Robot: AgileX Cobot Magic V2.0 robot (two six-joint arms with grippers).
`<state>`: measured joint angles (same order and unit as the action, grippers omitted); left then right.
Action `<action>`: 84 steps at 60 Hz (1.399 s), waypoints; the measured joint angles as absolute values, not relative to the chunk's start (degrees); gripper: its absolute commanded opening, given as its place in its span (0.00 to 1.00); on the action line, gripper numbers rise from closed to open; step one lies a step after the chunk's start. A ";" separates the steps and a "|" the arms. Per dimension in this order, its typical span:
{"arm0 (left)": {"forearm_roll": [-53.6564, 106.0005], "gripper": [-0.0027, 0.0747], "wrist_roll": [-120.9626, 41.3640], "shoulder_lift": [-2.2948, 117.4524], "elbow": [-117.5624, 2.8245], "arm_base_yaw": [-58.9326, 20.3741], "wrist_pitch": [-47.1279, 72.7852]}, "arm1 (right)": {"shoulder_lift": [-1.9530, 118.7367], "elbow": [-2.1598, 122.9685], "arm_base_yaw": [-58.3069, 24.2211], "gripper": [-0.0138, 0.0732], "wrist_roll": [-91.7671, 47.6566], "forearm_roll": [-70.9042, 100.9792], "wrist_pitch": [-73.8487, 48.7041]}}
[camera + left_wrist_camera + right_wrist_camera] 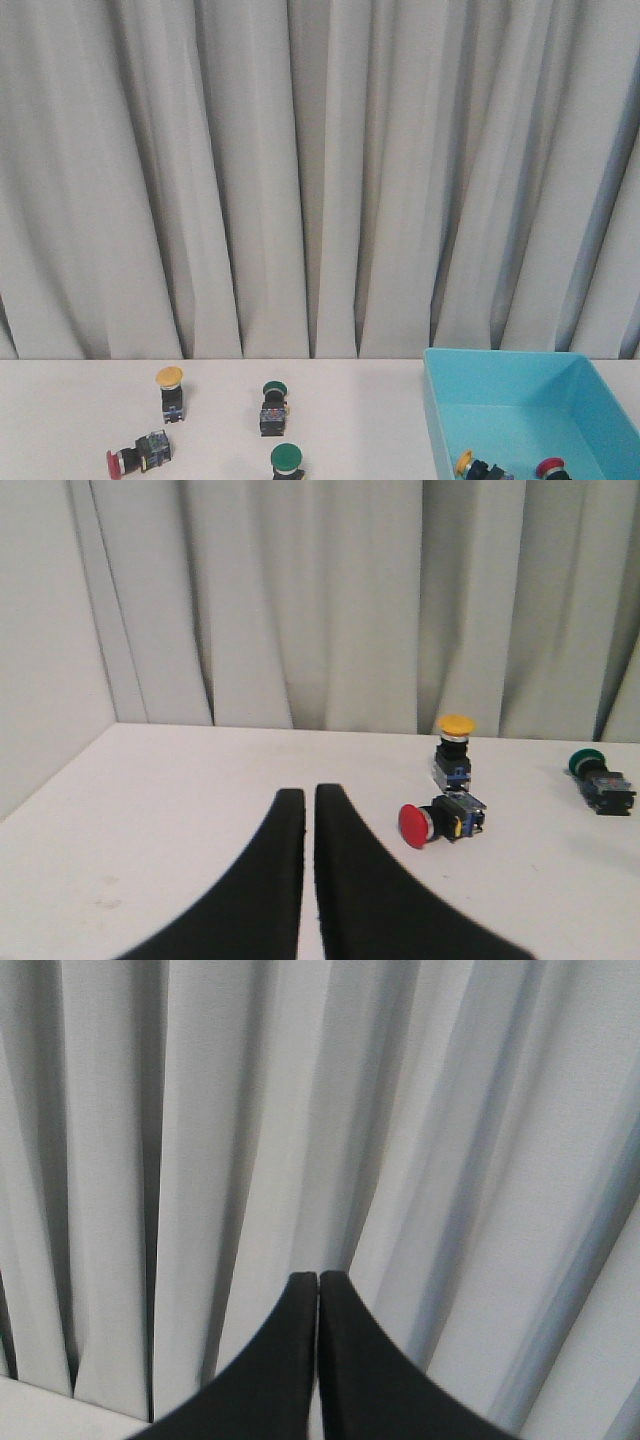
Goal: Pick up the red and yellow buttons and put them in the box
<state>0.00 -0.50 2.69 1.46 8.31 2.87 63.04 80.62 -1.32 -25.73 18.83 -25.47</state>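
Note:
A yellow button [170,391] stands upright on the white table; a red button [136,455] lies on its side in front of it. The turquoise box [520,400] sits at the right, with a yellow button [472,465] and a red button [551,469] inside near its front. In the left wrist view my left gripper [309,796] is shut and empty, well above the table, apart from the red button [438,821] and the yellow button [454,748] beyond it. My right gripper [318,1279] is shut and empty, facing the curtain. Neither gripper shows in the front view.
Two green-capped buttons stand mid-table: one [274,405] farther back, one [286,461] at the frame's lower edge. One green button [598,779] also shows in the left wrist view. A grey pleated curtain [320,170] closes the back of the table.

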 measured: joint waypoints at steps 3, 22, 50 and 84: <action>-1.79 0.07 0.51 0.56 1.51 8.71 4.85 | 63.11 80.62 -1.32 0.15 -25.73 18.83 -25.47; -3.47 0.07 1.50 -0.70 1.58 3.76 8.38 | 63.11 80.62 -1.32 0.15 -25.73 18.83 -25.48; -3.09 0.07 1.50 -0.70 1.58 -0.92 8.33 | 63.11 80.62 -1.32 0.15 -25.73 18.83 -25.43; -3.04 0.07 1.61 -0.70 1.58 -0.92 8.33 | 63.11 80.62 -1.32 0.15 -25.73 18.83 -25.43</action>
<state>-3.04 1.61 -0.70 1.58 -0.92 8.33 63.11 80.62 -1.32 -25.73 18.83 -25.43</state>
